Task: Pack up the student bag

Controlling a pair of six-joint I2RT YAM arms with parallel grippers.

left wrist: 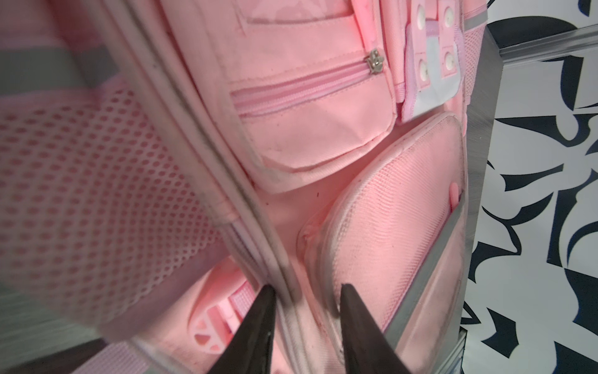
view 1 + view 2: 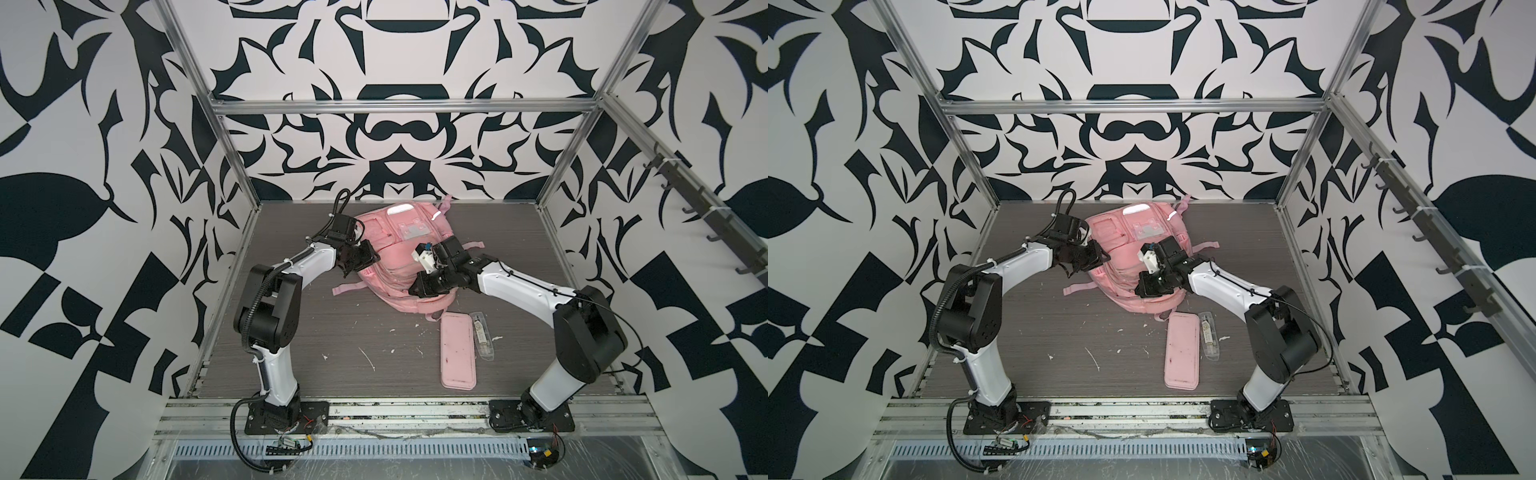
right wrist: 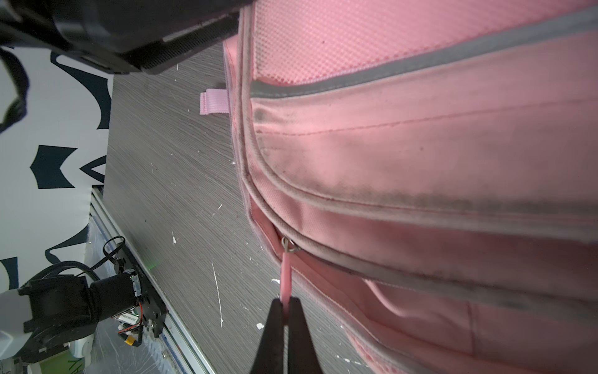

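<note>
The student bag (image 2: 390,249) (image 2: 1125,245), a pink backpack with grey reflective strips, lies at the back middle of the table in both top views. My left gripper (image 2: 347,270) (image 2: 1070,270) (image 1: 305,291) is at the bag's left side. Its jaws stand apart, with a piped seam of the bag (image 1: 284,285) between the fingers. My right gripper (image 2: 415,289) (image 2: 1142,289) (image 3: 284,299) is at the middle of the bag's near edge, shut on the pink zipper pull (image 3: 286,275) of a partly open pocket.
A flat pink pencil case (image 2: 457,351) (image 2: 1181,351) lies on the table in front of the bag, with a clear plastic packet (image 2: 484,336) (image 2: 1209,336) beside it on the right. A loose pink strap (image 2: 349,286) trails left from the bag. Aluminium frame posts stand at the table's corners.
</note>
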